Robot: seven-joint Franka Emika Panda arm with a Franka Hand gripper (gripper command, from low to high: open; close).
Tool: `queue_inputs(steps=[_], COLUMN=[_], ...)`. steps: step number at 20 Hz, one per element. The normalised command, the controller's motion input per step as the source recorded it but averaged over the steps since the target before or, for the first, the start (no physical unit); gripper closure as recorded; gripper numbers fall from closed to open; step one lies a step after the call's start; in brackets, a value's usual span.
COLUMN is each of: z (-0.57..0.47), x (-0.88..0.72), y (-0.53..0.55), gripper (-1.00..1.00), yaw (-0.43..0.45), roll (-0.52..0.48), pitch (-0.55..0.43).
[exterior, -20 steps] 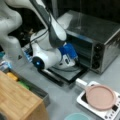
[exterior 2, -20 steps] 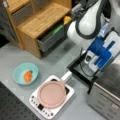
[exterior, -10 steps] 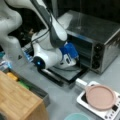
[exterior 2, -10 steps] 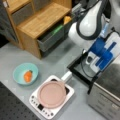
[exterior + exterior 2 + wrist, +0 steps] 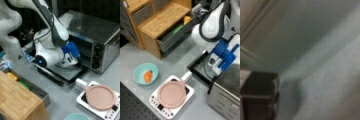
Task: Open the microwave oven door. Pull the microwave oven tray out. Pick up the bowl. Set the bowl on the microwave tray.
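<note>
The oven door lies folded down. The pincer is reaching into the cavity; its spread cannot be told. The tray is best drawn out level. The bowl sits well apart on the bench.

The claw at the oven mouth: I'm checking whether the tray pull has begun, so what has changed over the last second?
The claw has partly closed. The claw stays at the mouth of the microwave oven, above the microwave oven door, which lies folded down flat. The bowl sits in its place beside the white appliance with the pink disc.
</note>
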Motion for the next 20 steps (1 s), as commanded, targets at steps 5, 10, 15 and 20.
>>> queue_inputs(steps=[5,10,15,20], z=[-0.17,-0.14,-0.11,-0.14], x=[0.03,0.04,0.03,0.02], y=[-0.40,-0.64,-0.62,-0.33], gripper=[1.00,1.00,1.00,1.00], yaw=[-0.018,0.024,0.031,0.044], roll=[0.083,-0.015,0.015,0.023], pitch=[-0.006,0.022,0.053,0.066])
